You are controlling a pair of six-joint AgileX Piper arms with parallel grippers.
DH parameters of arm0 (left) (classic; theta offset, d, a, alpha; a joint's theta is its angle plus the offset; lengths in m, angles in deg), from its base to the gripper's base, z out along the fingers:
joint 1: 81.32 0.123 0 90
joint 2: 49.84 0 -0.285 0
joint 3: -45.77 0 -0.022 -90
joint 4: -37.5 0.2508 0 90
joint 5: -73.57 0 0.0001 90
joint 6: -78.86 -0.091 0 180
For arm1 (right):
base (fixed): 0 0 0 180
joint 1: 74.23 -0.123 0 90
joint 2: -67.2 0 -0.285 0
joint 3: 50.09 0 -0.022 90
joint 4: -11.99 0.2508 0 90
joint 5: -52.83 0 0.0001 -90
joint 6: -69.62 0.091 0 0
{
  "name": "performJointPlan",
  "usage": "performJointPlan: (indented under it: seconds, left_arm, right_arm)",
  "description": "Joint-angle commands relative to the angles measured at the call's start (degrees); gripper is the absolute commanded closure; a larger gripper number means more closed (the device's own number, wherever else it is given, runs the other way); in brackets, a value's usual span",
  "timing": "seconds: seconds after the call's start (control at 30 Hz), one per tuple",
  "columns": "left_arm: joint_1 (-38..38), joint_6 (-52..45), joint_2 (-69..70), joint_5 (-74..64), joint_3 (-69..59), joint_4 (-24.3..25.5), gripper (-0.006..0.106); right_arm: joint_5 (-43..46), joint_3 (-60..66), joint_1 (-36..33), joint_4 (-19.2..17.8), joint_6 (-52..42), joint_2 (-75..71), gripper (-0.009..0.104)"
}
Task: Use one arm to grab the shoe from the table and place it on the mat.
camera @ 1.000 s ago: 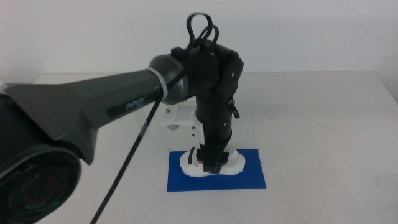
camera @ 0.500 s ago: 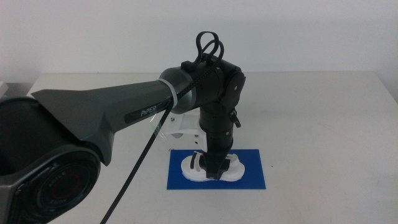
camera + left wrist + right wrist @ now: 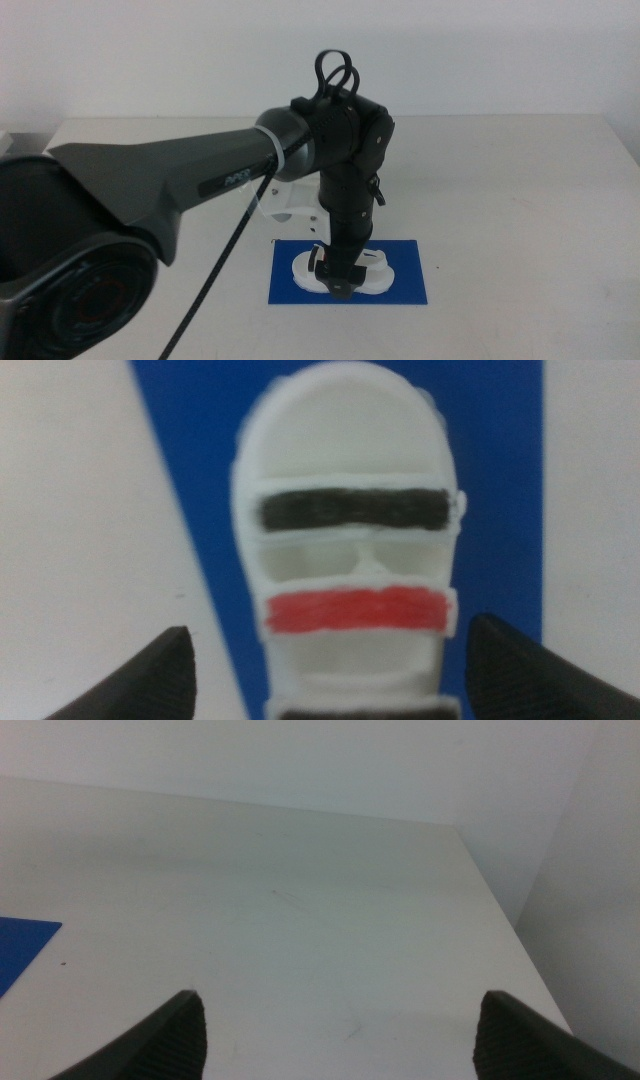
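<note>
White matte tabletop (image 3: 520,200) fills the workspace and ends at a plain pale wall at the far side; no bin, tray or other container is visible, so the only receiving surface is the flat blue mat (image 3: 405,285). At the near centre of the table, the mat lies with its long side running left to right, and the shoe (image 3: 372,272) rests flat on it, sole down, inside the mat's outline as seen from the middle view. In the left wrist view the shoe (image 3: 350,550) shows a black strap, a red strap and the edge of a further black strap, with blue mat (image 3: 190,440) visible on both sides of it. The left gripper (image 3: 340,283) stands directly over the middle of the shoe, pointing down; its jaws are spread wide, one on each side of the shoe with a visible gap to the white sole, so the shoe is judged released. Placement therefore appears complete; what is judged to remain is lifting the left arm (image 3: 200,175) clear without nudging the shoe. Behind the gripper, the arm reaches in from the left. The right gripper (image 3: 335,1020) waits over bare table well to the right of the mat, jaws also wide and holding nothing.
</note>
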Motion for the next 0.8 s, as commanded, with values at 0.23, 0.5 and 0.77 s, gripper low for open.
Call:
performJointPlan:
  seconds: [0.23,0.5,0.77]
  left_arm:
    - [-0.1,1.3,11.3,-6.0,1.6,-0.2,0.009]
    - [-0.1,1.1,21.1,-6.2,1.6,0.2,0.009]
    - [-0.1,-23.7,28.2,-8.1,1.5,4.4,0.009]
  right_arm:
    - [4.2,0.3,0.1,-0.5,-0.6,0.2,0.017]
    - [4.2,0.3,0.1,-0.5,-0.6,0.2,0.017]
    - [4.2,0.3,0.1,-0.5,-0.6,0.2,0.017]
